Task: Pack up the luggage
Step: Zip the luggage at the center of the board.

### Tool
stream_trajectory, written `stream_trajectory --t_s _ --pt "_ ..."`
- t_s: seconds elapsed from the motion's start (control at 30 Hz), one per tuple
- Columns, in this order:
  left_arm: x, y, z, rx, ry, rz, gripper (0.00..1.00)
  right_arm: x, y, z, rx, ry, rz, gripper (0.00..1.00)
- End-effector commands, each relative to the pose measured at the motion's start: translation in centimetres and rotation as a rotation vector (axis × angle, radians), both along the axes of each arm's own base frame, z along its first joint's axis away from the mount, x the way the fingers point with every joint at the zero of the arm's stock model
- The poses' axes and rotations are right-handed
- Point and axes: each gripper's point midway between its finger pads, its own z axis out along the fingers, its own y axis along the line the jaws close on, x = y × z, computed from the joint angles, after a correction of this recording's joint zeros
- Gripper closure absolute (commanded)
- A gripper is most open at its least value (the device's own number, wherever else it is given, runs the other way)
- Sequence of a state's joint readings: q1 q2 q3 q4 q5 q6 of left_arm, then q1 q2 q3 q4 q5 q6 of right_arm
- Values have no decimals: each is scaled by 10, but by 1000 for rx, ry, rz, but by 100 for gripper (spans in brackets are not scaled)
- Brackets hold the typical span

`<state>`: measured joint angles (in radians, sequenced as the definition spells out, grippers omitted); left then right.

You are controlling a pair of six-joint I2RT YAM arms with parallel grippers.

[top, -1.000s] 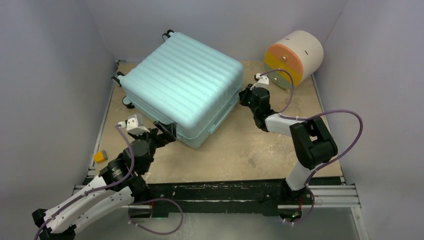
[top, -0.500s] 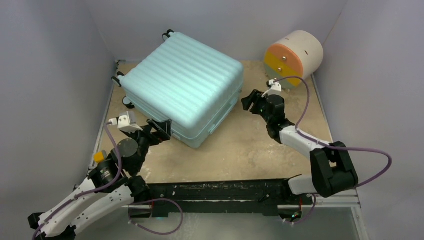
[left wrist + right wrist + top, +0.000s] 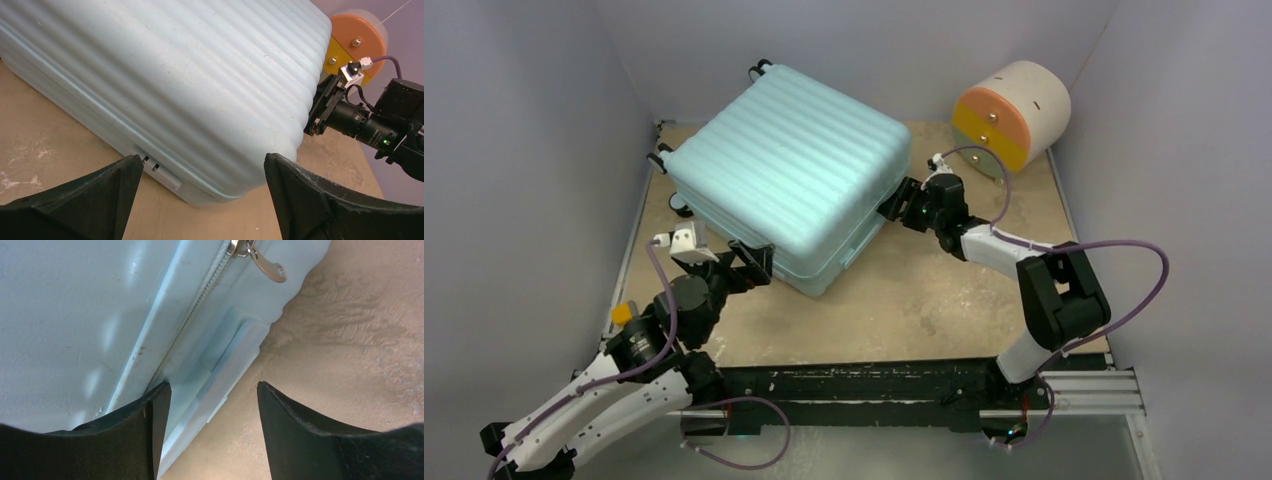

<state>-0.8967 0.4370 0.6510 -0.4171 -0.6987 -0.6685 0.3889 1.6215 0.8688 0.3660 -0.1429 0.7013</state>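
Teal luggage (image 3: 789,160) | right claw (image 3: 896,203) parted at its zip seam (image 3: 192,315) | left claw (image 3: 757,262) wide

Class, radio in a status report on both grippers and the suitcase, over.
Left gripper open at luggage's near corner. Right gripper open against its right side. Luggage closed, lying flat. Nothing blocking.

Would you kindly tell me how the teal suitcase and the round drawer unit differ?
The suitcase is boxy, ribbed and pale teal; the drawer unit is a smooth cream cylinder with orange and yellow fronts. The suitcase is much larger than the drawer unit. Both rest on the table.
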Motion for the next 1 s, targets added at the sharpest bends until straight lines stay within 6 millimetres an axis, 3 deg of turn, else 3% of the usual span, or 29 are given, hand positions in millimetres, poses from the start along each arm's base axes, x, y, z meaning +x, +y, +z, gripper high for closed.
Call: stream_trajectory --t_s 0.0,0.13,0.3,0.4,0.5,0.63,0.77,0.87,0.97 --pt "-5 12 24 -30 -42 16 0 -10 11 -12 3 92 11 36" --pt "-7 18 25 -18 -46 30 0 -25 7 -24 -4 113 6 39" --pt "-2 15 18 -29 -32 50 0 -16 9 -34 -27 176 -34 47" --pt "3 15 13 -47 -16 93 0 -13 7 -44 -20 227 -102 61" --pt "12 11 3 -52 -11 133 0 -31 6 -65 25 333 -140 83" --pt "24 5 -10 -62 23 193 0 -46 -3 -85 41 364 -182 100" --pt "33 -11 -7 -53 -21 149 0 -71 -7 -97 96 408 -223 100" --pt "36 -29 11 -67 -122 47 0 -95 -8 -104 132 448 -272 100" --pt "32 -37 26 -83 -154 -15 1 -116 4 -107 168 481 -301 100"
